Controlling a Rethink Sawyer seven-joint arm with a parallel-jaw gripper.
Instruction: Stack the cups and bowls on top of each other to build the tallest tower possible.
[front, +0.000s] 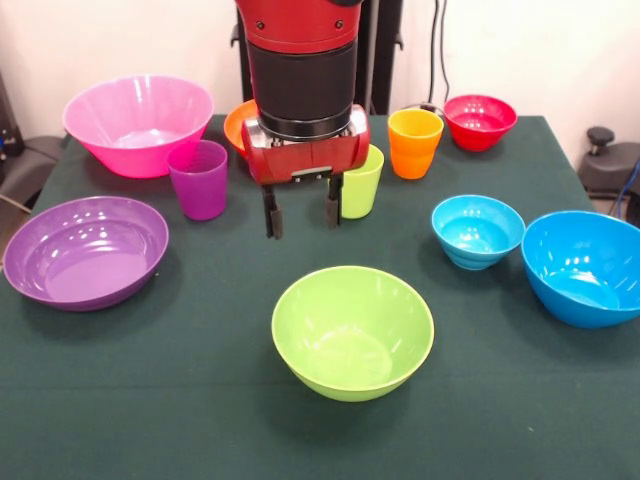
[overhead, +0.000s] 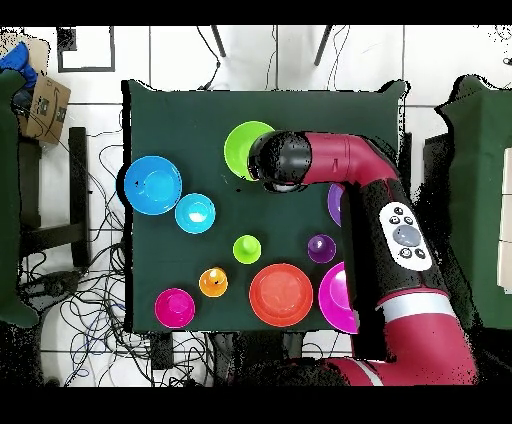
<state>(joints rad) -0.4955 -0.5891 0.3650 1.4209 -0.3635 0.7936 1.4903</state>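
Gripper (front: 302, 213) hangs above the green cloth table (front: 180, 400), fingers apart, nothing between them. Lime green bowl (front: 352, 332) sits just in front of it, upright, not touching. Lime green cup (front: 362, 182) is right behind one finger; purple cup (front: 199, 179) off to the side. Orange bowl (front: 240, 122) mostly hidden behind the arm. Nothing stacked yet.

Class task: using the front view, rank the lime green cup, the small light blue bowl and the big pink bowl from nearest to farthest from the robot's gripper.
Measured from the gripper:
1. Glossy lime green plastic cup, just behind its right-hand finger in the picture.
2. Small light blue plastic bowl, out to the picture's right.
3. Big pink plastic bowl, at the far left corner of the table.
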